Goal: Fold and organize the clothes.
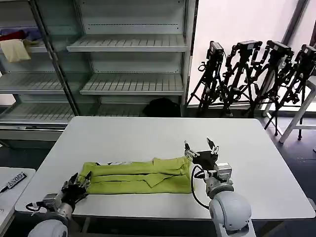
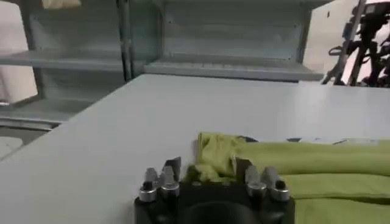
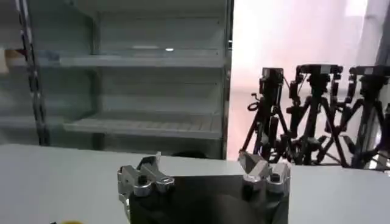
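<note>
I have the T-shirt [image 1: 138, 177] folded into a long band at the bench's [image 1: 163, 133] 6 o'clock edge. My left pincer [image 1: 79, 183] sits spread at its 9 o'clock end, my right pincer [image 1: 201, 147] wide and empty, raised at 3 o'clock. Next I judge only the left must grip its end for a crosswise fold.

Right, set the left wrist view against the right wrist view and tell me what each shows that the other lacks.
Left wrist view alone: the lime-green T-shirt, folded into a long strip, one end bunched between the open fingers of the left gripper.

Right wrist view alone: the right gripper, open and holding nothing, raised above the table, and a full row of camera tripods by the bright window.

Both: the white table and the grey shelving behind it.
</note>
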`<action>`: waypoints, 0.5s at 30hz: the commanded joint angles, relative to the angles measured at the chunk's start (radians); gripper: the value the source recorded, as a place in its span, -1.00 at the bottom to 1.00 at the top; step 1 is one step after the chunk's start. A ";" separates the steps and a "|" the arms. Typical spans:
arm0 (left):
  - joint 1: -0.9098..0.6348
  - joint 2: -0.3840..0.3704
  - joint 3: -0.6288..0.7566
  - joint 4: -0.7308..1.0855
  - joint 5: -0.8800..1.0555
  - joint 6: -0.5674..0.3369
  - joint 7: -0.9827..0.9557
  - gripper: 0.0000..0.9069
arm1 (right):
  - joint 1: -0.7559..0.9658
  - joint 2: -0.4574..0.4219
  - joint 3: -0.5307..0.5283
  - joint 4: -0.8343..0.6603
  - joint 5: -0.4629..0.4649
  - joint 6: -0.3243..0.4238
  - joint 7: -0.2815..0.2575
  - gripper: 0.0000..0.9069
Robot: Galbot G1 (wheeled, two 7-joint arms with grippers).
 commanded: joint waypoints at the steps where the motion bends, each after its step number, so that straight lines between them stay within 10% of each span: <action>1: 0.006 -0.019 0.011 -0.001 -0.012 0.014 -0.002 -0.96 | 0.006 -0.001 0.010 0.016 0.017 -0.001 0.005 1.00; 15: -0.026 -0.027 -0.007 0.005 0.110 -0.137 0.011 -1.00 | 0.009 -0.010 0.040 0.003 0.022 0.000 -0.001 1.00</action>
